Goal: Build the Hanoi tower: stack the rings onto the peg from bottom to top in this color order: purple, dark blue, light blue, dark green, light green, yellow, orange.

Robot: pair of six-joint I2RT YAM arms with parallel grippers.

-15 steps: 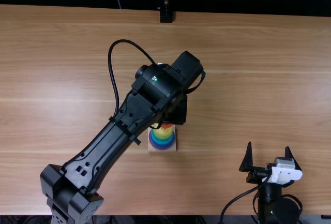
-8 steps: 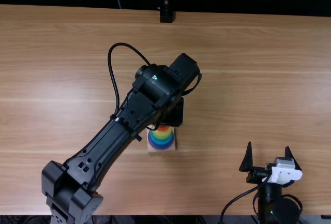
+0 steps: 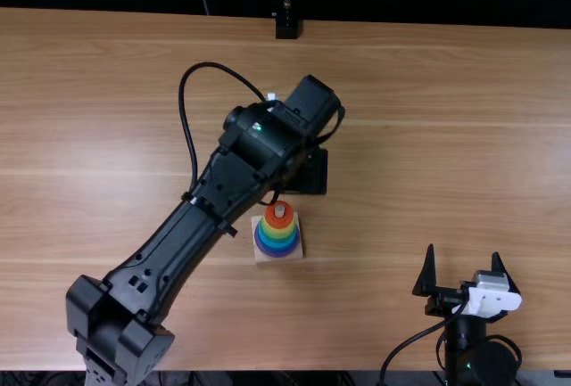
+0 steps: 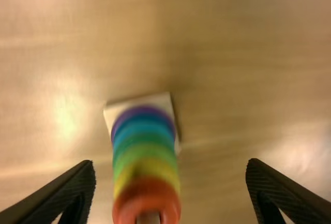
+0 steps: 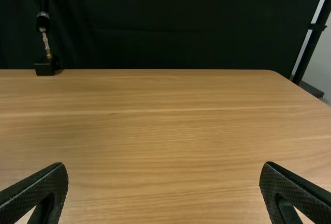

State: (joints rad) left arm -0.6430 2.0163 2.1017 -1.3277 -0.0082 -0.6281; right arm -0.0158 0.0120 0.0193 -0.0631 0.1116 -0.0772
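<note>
My left gripper point(image 3: 305, 172) hangs just beyond the ring tower in the top view. In the left wrist view the left gripper point(image 4: 170, 190) is open, its fingers wide apart. The tower is a tapered stack on a pale square base point(image 3: 259, 255): purple ring point(image 4: 140, 111) lowest, then blue, green and yellow point(image 4: 150, 169) bands, with the orange ring point(image 3: 278, 215) on top. The peg point(image 4: 148, 217) pokes through the orange ring. My right gripper point(image 3: 464, 279) stands open near the table's right front; the right gripper point(image 5: 164, 182) holds nothing.
The left arm's links cross the table just left of the tower. A black clamp-like foot point(image 3: 287, 27) with a metal rod stands at the table's far edge. A dark curtain point(image 5: 170, 22) hangs behind the table.
My left gripper has moved away from the tower toward the far side, uncovering the orange ring and peg tip. The tower and the right arm have stayed put.
</note>
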